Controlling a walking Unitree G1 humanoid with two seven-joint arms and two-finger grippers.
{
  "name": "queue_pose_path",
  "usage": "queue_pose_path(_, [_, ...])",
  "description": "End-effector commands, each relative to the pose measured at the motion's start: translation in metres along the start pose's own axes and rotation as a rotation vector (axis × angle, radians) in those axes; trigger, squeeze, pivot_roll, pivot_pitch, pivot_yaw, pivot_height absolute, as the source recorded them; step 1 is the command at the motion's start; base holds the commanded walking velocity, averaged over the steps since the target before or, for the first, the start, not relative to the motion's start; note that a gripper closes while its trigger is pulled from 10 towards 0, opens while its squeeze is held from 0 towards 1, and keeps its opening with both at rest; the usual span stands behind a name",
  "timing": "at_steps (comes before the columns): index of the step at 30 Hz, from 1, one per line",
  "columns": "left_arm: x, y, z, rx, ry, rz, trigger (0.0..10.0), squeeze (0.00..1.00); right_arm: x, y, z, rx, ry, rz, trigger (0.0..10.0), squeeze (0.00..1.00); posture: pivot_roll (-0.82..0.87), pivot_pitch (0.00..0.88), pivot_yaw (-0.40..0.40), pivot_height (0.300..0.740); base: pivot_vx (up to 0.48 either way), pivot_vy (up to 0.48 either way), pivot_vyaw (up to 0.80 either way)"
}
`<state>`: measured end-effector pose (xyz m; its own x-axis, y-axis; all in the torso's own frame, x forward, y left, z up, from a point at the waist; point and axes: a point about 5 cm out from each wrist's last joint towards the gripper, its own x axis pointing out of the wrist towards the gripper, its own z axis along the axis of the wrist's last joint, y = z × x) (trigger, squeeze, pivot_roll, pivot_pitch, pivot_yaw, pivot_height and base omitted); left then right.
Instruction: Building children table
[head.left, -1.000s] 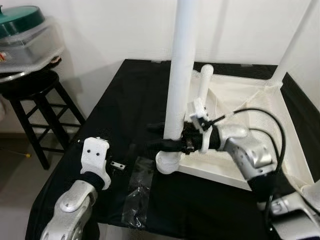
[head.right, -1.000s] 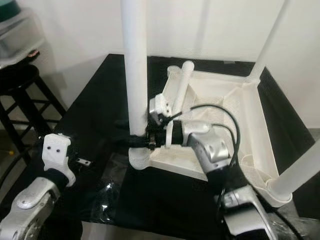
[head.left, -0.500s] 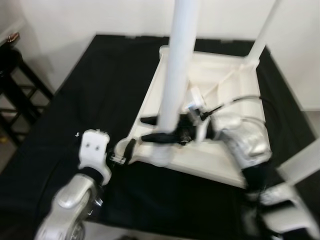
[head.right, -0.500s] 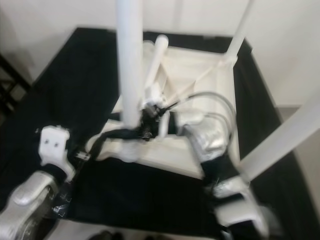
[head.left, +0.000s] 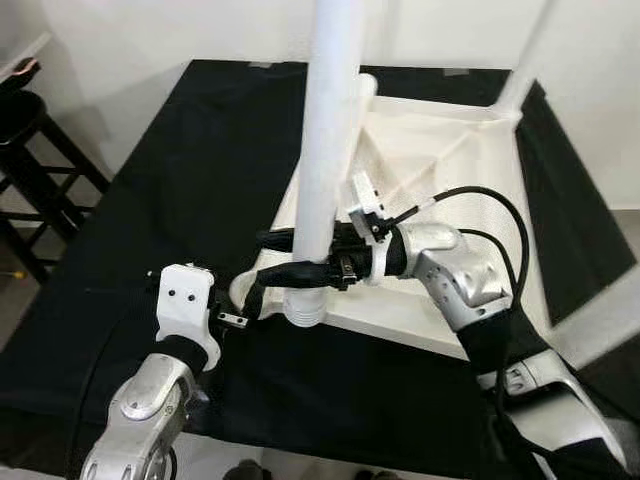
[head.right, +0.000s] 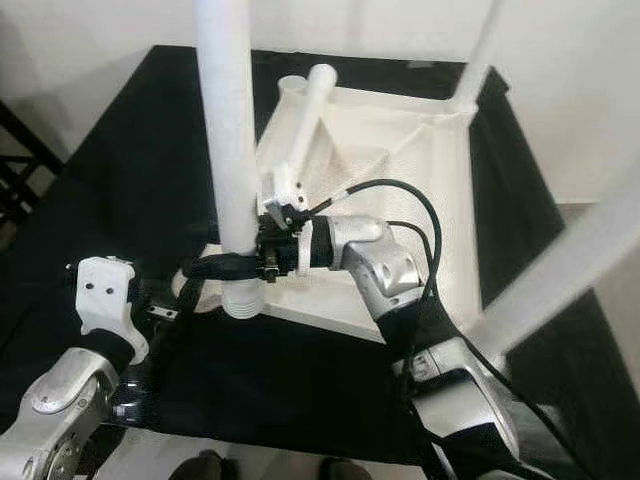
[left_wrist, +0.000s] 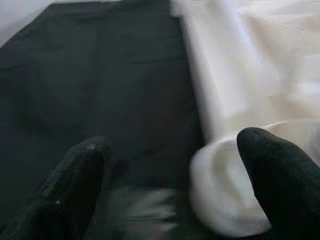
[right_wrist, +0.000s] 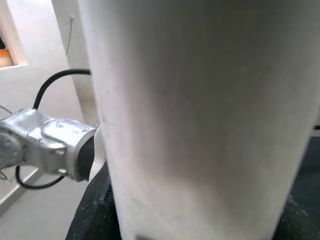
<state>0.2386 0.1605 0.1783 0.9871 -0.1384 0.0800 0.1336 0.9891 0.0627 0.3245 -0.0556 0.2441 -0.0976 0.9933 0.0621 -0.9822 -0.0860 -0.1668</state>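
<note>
Children table (head.left: 440, 190): I see it white and upside down on the black cloth (head.left: 190, 170), its underside facing up, near the middle of the covered surface.
Near leg (head.left: 325, 150): it is held upright beside the empty corner socket (head.left: 303, 305) of the table that is closest to my left arm; its top goes out of the frame.
Other legs: one thin leg (head.left: 525, 50) rises at the far corner, another one (head.right: 570, 260) crosses the near right side, blurred; a loose leg (head.right: 308, 115) lies tilted inside the tabletop.
Right gripper (head.left: 285, 255): my right arm reaches across from the right side, forearm almost level, elbow bent. The two black fingers (head.left: 300, 272) go around the lower part of the near leg, one on each side, and they hold it. In the right wrist view the leg (right_wrist: 200, 115) is pressed close between them.
Left gripper (left_wrist: 175, 185): my left arm comes up from the lower left, with the wrist bent forward. The fingers (left_wrist: 75, 185) are spread wide and hold nothing. They point at the empty corner socket, one finger tip just beside it.
Stool (head.left: 30, 150): dark, stands on the floor at the left, apart from the cloth.
</note>
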Motion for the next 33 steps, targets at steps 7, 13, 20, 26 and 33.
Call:
queue_pose_path(7, [-0.002,0.014,-0.001,0.031,0.004,0.12,10.0,0.0,0.002,-0.004,0.004,-0.03,0.003,0.015,10.0,0.0,0.01,0.232,-0.045,0.74,0.0,0.0,0.0])
queue_pose_path(13, [-0.003,0.023,0.0,0.073,0.013,0.196,10.0,0.0,0.004,-0.004,0.002,-0.032,0.015,0.052,10.0,0.0,0.01,0.237,-0.043,0.74,0.0,0.0,0.0])
queue_pose_path(20, [-0.007,0.036,-0.005,0.156,0.064,0.294,10.0,0.0,0.011,-0.012,-0.001,-0.037,0.03,0.064,10.0,0.0,0.03,0.25,-0.051,0.74,0.0,0.0,0.0])
queue_pose_path(26, [-0.024,0.044,-0.01,0.185,0.133,0.37,10.0,0.0,0.018,-0.022,0.002,-0.045,0.045,0.074,10.0,0.0,0.06,0.295,-0.062,0.74,0.0,0.0,0.0])
queue_pose_path(33, [-0.037,0.038,-0.004,0.166,0.104,0.347,10.0,0.0,0.015,-0.027,0.008,-0.057,0.047,0.083,10.0,0.0,0.07,0.329,-0.064,0.74,0.0,0.0,0.0])
